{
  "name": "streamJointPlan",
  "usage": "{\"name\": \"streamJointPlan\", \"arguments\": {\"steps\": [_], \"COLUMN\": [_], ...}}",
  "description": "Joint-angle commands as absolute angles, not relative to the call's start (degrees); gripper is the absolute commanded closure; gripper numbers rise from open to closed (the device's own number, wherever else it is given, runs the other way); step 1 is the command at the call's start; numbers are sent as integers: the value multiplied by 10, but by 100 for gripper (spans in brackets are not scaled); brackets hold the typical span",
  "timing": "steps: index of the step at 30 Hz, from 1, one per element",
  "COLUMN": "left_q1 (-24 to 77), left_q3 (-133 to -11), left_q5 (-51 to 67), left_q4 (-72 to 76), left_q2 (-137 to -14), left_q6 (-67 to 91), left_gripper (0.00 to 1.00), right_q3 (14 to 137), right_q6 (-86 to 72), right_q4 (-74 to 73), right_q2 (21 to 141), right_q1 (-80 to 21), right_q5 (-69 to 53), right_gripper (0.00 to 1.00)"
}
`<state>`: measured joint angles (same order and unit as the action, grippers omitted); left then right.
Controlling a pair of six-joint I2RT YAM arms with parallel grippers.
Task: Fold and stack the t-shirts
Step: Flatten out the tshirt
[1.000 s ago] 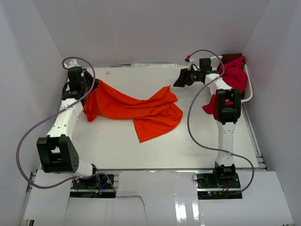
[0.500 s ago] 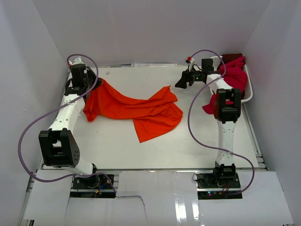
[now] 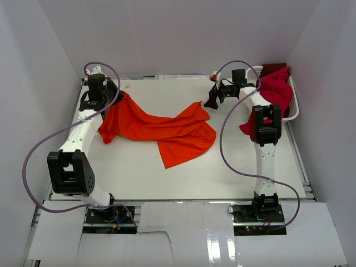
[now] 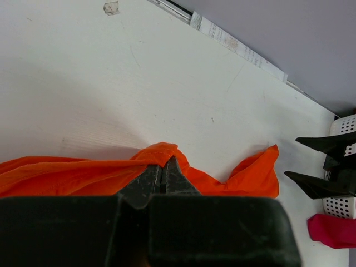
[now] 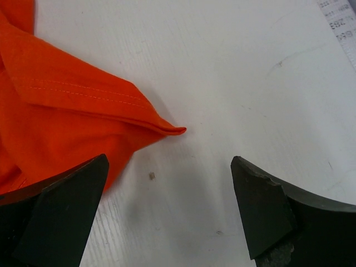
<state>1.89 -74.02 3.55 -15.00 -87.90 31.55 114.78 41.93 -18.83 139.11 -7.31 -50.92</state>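
Over at 10 o'clock on the table (image 3: 139, 178), the left claw (image 4: 164, 169) is pinched tight on a fold of the orange t-shirt (image 3: 167, 130), which sprawls across the middle. At 1 o'clock the right claw (image 5: 167, 206) gapes wide, empty, by the shirt's corner. Crimson t-shirts (image 3: 275, 89) fill the basket (image 3: 295, 110) at 2 o'clock.

Right arm (image 3: 262, 123) blocks part of the crimson t-shirt (image 3: 276, 89) hanging off the basket (image 3: 294, 108), and the body of the left claw (image 4: 166, 166) hides lots of the orange t-shirt (image 4: 67, 173).
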Motion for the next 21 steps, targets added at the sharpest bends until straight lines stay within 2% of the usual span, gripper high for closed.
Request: {"name": "streamJointPlan", "arguments": {"steps": [1, 5, 6, 9, 12, 19, 21], "left_q1": [21, 21, 21, 21, 21, 21, 21], "left_q3": [-770, -773, -773, -772, -770, -778, -778], "left_q5": [27, 25, 25, 19, 15, 15, 14], "left_q4": [-147, -149, -149, -149, -149, -149, -149], "left_q2": [-875, -877, -876, -878, -879, -888, -890], "left_q6": [304, 301, 302, 301, 297, 294, 295], "left_gripper": [100, 100, 100, 100, 100, 100, 100], "right_q3": [1174, 1179, 1182, 1193, 1205, 1208, 1213], "right_q6": [538, 561, 562, 565, 560, 563, 564], "right_q4": [-253, -265, -265, -269, -269, -258, -258], "right_q2": [1365, 1368, 1369, 1379, 1391, 1402, 1408], "right_q1": [-90, -100, -100, -101, -102, -103, -105], "right_q5": [-476, -456, -458, -463, -463, -466, -465], "right_gripper": [3, 3, 6, 24, 22, 24, 21]}}
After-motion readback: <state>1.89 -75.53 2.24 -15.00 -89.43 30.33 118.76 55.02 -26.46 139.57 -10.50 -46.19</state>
